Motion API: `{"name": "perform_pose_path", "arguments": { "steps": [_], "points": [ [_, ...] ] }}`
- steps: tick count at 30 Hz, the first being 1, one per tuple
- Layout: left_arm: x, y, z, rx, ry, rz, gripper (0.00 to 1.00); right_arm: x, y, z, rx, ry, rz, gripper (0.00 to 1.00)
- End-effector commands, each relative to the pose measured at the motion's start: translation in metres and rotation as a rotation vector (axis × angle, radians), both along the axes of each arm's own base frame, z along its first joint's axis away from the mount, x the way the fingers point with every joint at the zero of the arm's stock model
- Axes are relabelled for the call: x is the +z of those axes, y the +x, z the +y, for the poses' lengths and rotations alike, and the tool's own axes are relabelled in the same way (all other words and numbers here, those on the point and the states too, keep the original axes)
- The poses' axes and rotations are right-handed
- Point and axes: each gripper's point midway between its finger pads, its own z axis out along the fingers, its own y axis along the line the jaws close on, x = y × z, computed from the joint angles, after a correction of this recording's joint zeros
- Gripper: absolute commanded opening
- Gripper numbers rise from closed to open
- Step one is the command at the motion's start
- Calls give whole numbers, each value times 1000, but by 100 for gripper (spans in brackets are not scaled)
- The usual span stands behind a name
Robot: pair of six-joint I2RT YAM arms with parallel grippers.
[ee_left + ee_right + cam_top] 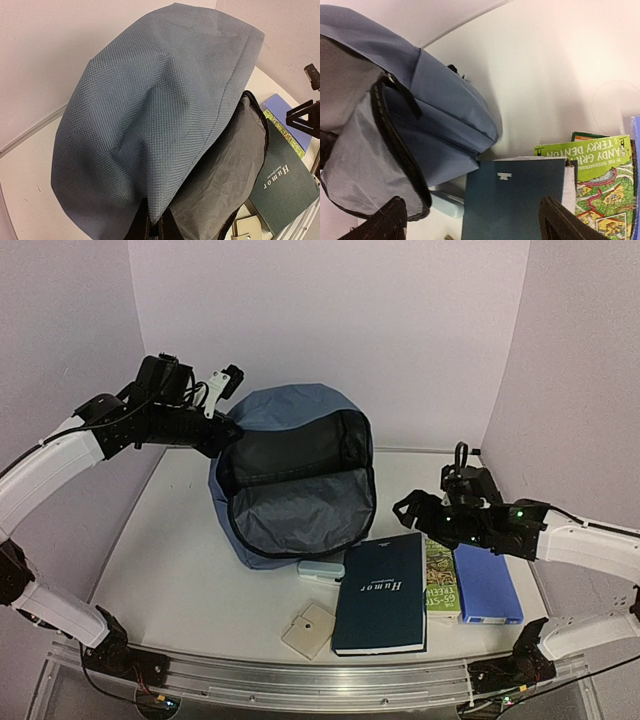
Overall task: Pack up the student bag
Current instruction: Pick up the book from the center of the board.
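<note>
The student bag (pixel 262 412), slate-blue with grey lining, lies at the table's middle, its black-zippered mouth gaping toward me. My left gripper (pixel 226 432) is shut on the blue fabric at the mouth's upper left rim and holds it up. In the left wrist view the fabric (pixel 150 100) is pinched between the fingers of the left gripper (pixel 154 227). My right gripper (pixel 412 508) hangs open just right of the bag, above the far edge of a dark teal book (pixel 382 592). In the right wrist view the right gripper (pixel 470 212) holds nothing, with that book (pixel 515 200) below it and the bag (pixel 440 120) to its left.
A green paperback (pixel 441 575) and a blue notebook (pixel 486 585) lie right of the teal book. A pale blue case (pixel 321 570) rests against the bag's front. A beige flat item (pixel 308 630) lies near the front rail (pixel 300 675). Walls enclose the back and both sides.
</note>
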Motion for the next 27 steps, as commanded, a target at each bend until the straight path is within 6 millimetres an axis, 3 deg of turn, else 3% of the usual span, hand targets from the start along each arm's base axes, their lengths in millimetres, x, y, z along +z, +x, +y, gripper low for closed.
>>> {"name": "perform_pose_path", "arguments": {
  "steps": [1, 6, 16, 22, 27],
  "points": [
    [18, -4, 4, -2, -43, -45, 1, -38, -6, -29, 66, -93, 126, 89],
    [16, -5, 1, -13, -42, -32, 1, -63, -8, -22, 187, -78, 177, 90],
    [20, -6, 1, -15, -53, -27, 1, -109, -10, -37, 203, -68, 271, 83],
    [17, -6, 1, -15, -45, -16, 1, -113, -14, -14, 310, 62, 272, 66],
    [18, -5, 0, -12, -48, -13, 1, -119, -10, -17, 305, 106, 264, 47]
  ]
}}
